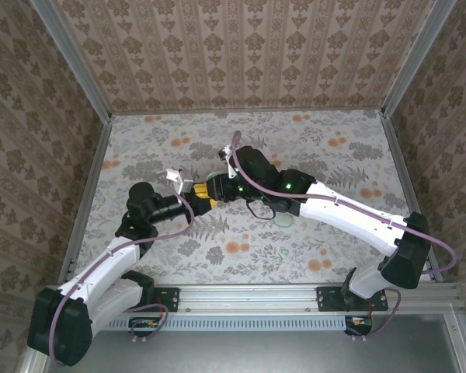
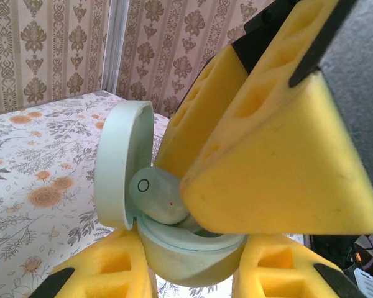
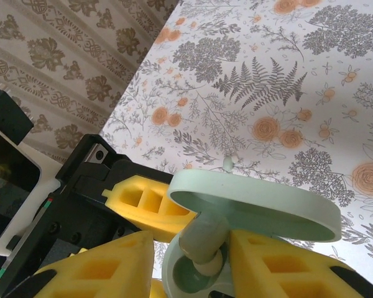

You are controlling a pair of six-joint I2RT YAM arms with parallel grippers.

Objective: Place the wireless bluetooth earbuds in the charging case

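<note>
Right now your two arms meet over the middle of the floral counter [image 1: 334,256], a little left of centre. Your left claw [image 1: 200,189] is clenched on the base of the charging case [image 2: 180,261], whose lid [image 2: 121,164] stands open. Your right claw [image 3: 196,261] straddles one earbud [image 2: 158,195], which sits tilted in the mouth of the case. That claw is partly open and is not gripping it. The tilt is your risk. If the earbud is not seated in its well, drawing the right claw away could drag it out, or the claw could knock the lid shut on it.
</note>
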